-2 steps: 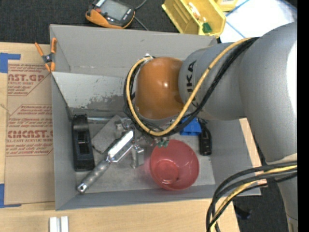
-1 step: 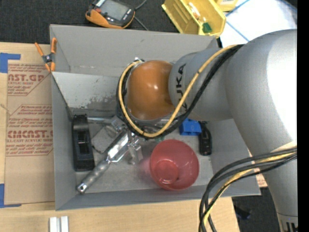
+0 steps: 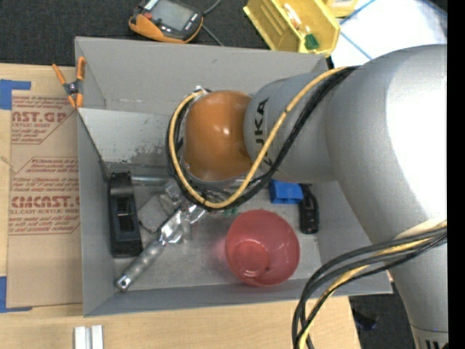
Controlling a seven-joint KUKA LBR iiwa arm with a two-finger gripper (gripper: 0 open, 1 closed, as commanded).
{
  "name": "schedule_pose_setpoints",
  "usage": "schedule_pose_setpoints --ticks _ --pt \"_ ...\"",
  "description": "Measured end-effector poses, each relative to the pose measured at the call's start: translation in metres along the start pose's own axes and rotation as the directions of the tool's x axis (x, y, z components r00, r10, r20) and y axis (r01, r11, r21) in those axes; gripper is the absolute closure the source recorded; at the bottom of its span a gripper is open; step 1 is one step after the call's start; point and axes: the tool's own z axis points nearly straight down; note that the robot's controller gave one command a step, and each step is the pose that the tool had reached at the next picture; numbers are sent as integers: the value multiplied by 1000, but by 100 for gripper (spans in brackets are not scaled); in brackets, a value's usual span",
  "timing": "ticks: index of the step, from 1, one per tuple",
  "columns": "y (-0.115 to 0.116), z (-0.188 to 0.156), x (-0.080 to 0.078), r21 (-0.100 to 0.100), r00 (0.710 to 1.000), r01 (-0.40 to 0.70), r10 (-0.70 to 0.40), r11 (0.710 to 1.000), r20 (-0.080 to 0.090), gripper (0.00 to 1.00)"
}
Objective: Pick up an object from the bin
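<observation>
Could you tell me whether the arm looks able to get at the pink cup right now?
Probably yes. The cup lies uncovered near the lower wall of the bin, and the arm's wrist hangs just up-left of it. The blue block and silver tool lie beside it, not on it.

Grey all over on the bin [image 3: 94,158], with darker scuffed streaks across its back wall. There's a pinkish-red cup [image 3: 261,247], glossy, and a bright blue block [image 3: 285,192] just behind it, with a black piece [image 3: 309,211] alongside. On the left sits a black boxy thing [image 3: 123,215], then a shiny silver metal rod [image 3: 149,257] and a dull grey scrap [image 3: 151,211]. Overhead, the arm [image 3: 378,137] is pale silver, its wrist cover [image 3: 214,137] is glossy orange, and yellow and black cables [image 3: 174,151] loop round it.
</observation>
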Motion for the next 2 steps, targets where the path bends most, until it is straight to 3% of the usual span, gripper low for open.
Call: schedule_pose_setpoints --ticks 2 --pt "0 -19 1 0 1000 0 0 1000 -6 100"
